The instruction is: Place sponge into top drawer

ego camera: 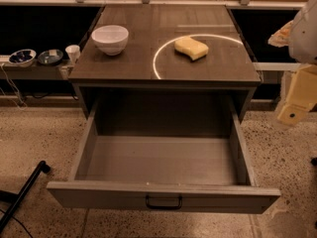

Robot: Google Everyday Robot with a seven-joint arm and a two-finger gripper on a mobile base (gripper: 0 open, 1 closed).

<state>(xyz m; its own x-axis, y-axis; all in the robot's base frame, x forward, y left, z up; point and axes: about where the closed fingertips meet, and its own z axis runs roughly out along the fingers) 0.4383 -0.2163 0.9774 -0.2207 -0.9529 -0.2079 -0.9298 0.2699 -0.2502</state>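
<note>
The yellow sponge (191,47) lies on the right half of the wooden cabinet top (124,68), inside a bright ring of reflected light. The top drawer (163,195) is pulled fully out below it; its inside is bare, and its dark handle (163,202) faces me at the front centre. My gripper (292,113) hangs at the right edge of the view, beside the cabinet's right side, higher than and well right of the sponge. It touches nothing.
A white bowl (110,38) stands on the left half of the top. On a low shelf to the left are two small dark bowls (22,57) and a white cup (73,52). A black pole (22,195) lies on the speckled floor at bottom left.
</note>
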